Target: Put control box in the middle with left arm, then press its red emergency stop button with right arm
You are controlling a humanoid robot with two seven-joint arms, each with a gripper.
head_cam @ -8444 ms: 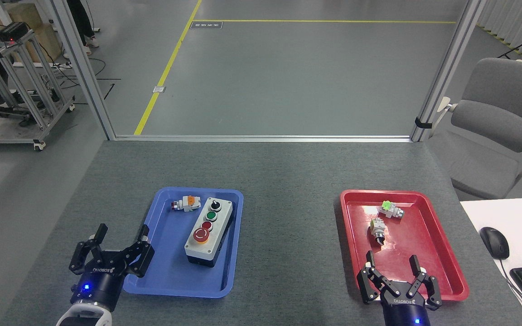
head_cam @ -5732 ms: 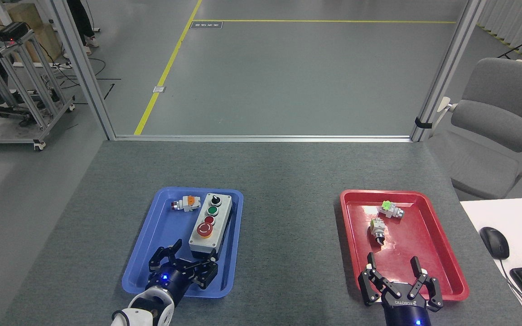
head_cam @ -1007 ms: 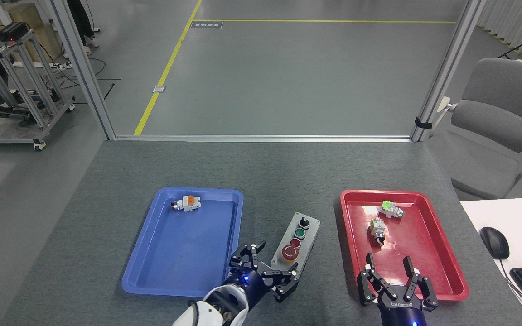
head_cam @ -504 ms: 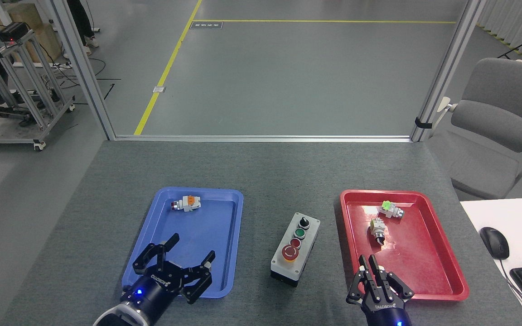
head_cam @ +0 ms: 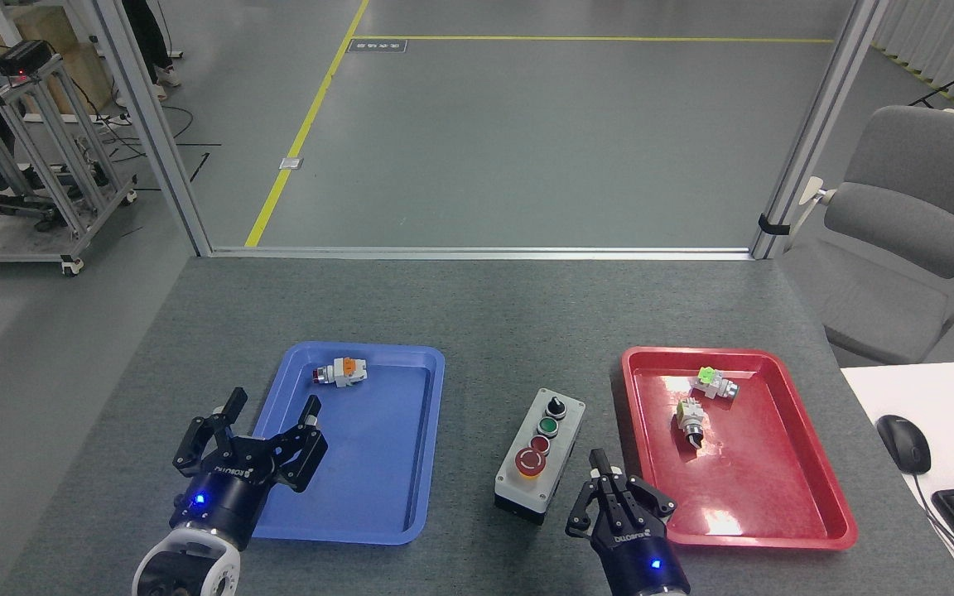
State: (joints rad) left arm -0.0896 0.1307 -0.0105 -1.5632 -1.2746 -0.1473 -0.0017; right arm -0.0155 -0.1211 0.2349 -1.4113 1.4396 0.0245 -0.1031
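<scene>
Control box (head_cam: 540, 455) stands on the bare worktop (head_cam: 493, 331) between the blue tray (head_cam: 427, 463) and red tray (head_cam: 783, 542). Left gripper (head_cam: 270, 422) – fingers spread, released – hovers at the blue tray's left edge. Right gripper (head_cam: 609, 488) – fingers clenched together – sits just right of the red emergency stop button (head_cam: 530, 463).
</scene>
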